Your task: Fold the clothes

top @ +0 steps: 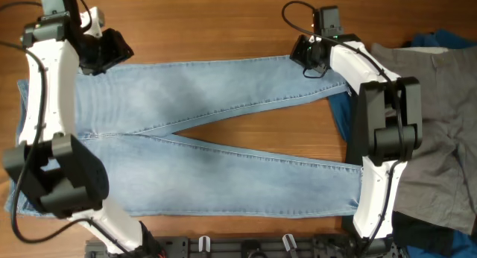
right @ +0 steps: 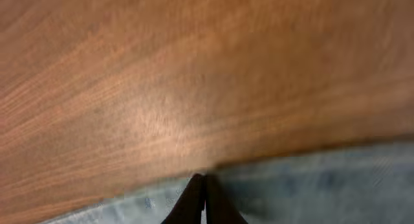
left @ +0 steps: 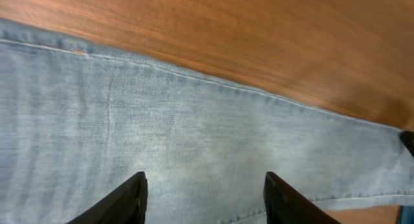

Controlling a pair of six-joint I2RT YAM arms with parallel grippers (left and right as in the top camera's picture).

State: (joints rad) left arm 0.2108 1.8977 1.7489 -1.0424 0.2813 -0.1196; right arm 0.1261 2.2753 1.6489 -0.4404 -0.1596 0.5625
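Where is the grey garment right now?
In the overhead view the grey garment lies on the far right, beside the right arm and the leg ends of the jeans, with a blue garment above it.

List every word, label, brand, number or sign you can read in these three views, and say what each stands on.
None can be read in any view. The jeans show only seams and stitching, no label or patch; the table shows only wood grain.

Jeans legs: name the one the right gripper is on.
The upper leg in the overhead view; the right gripper sits at its hem. The lower leg has none near.
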